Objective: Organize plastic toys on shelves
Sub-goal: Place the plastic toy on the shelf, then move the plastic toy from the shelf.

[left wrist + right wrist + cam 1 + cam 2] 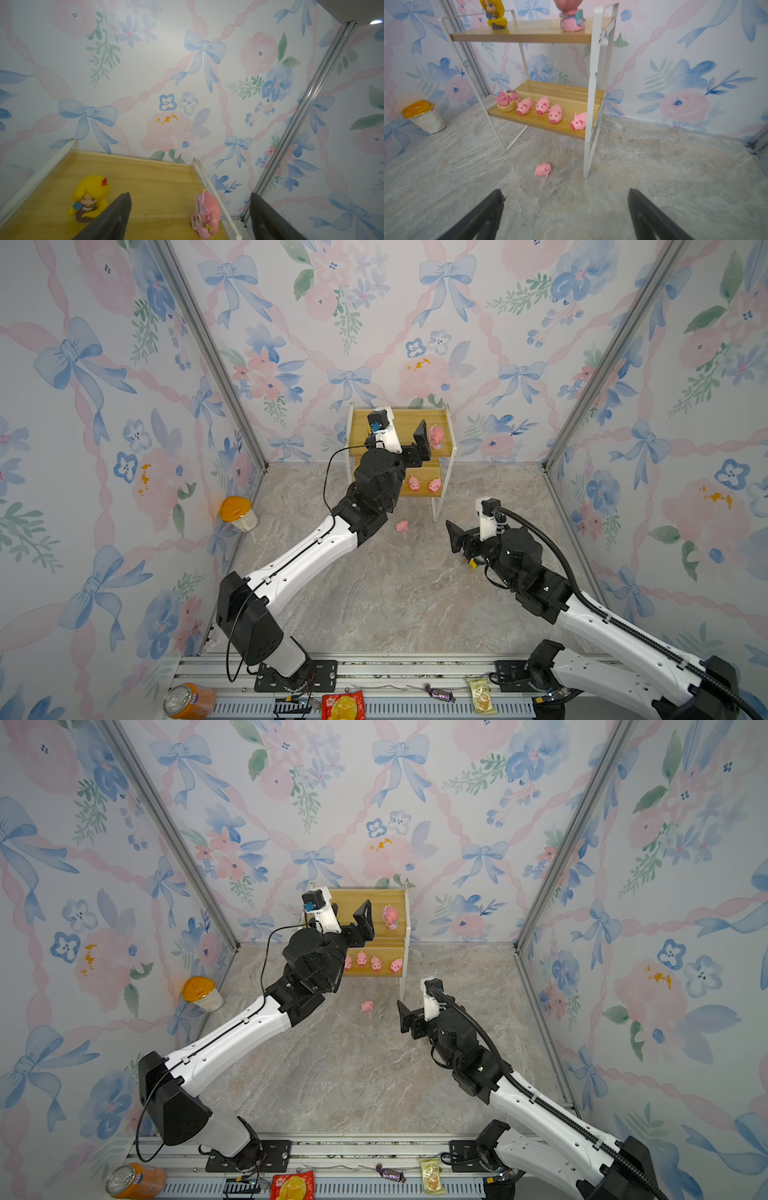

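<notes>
Left end effector (pixel 190 195) spreads wide over the top shelf (pixel 158 178), where the yellow-haired doll (pixel 89 197) and pink figure (pixel 204 214) stand. Right end effector (pixel 564 191) gapes empty above the bench (pixel 654 176), one pink pig (pixel 543 170) lying near the rack leg (pixel 587 158).

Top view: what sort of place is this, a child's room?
Probably a staged robot test booth: wallpaper panels framed by aluminium posts, left arm and right arm bolted to a rail, a toy rack.

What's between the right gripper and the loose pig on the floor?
Nothing. In the right wrist view, only bare marbled floor lies between the open right gripper and the loose pig.
</notes>
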Controlling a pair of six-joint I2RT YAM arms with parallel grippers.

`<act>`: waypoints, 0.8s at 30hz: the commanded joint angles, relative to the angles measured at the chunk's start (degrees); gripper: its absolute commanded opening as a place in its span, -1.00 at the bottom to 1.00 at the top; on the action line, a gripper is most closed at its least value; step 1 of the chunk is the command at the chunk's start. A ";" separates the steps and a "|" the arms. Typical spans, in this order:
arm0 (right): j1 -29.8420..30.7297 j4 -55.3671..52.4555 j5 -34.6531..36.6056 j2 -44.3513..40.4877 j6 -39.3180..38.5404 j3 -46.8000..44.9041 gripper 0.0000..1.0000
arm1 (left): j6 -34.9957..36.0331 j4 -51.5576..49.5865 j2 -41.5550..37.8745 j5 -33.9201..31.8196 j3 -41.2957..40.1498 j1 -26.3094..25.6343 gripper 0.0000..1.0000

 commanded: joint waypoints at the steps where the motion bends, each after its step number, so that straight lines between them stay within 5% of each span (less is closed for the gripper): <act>1: 0.42 -3.42 6.54 6.64 -3.73 10.95 0.88 | -3.74 -7.29 -3.95 0.06 -4.68 0.73 0.77; 12: -5.29 -31.88 0.09 30.66 -2.74 53.30 0.82 | -8.34 -11.78 -17.43 3.62 -22.89 0.91 0.75; 24: -6.52 -31.12 -3.21 39.79 -8.42 62.93 0.79 | -8.77 -10.04 -19.61 5.82 -30.65 0.88 0.73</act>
